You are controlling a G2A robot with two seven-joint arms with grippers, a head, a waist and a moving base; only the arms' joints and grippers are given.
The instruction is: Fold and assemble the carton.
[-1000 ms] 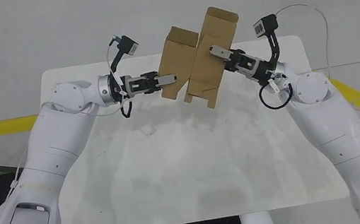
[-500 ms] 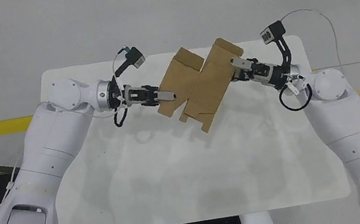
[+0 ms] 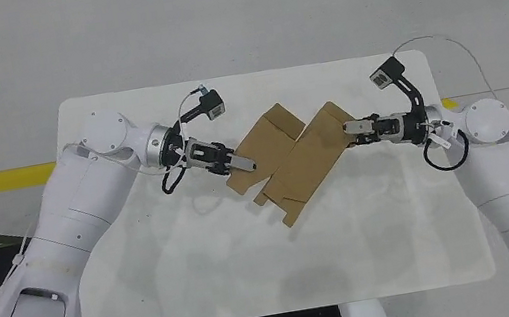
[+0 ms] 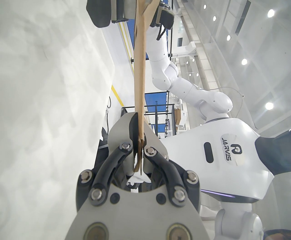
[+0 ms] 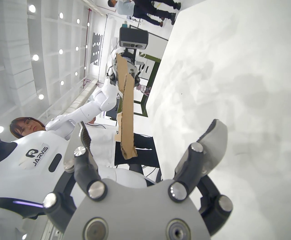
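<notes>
The white table [image 3: 251, 260] spreads beneath the carton [image 3: 290, 158] and reaches well past it on every side. The carton is a flattened brown corrugated blank, not yet squared up. From above it runs on a slant over the table's far half, with two long panels side by side, one set a little ahead of the other, and short flaps cut at the end nearer the robot. In both wrist views it is edge-on, thin, and stands apart from the table surface, so it is held clear of it.

The left end effector [image 3: 239, 166] is at the carton's left edge. Its fingers [image 4: 156, 145] are pressed together on the board, which runs between them and back into the palm.

The right end effector [image 3: 349, 128] is at the carton's right corner, across from the left one. Its fingers [image 5: 216, 134] are spread wide. The carton's end lies in the gap between them, nearer one finger, and touches neither.
</notes>
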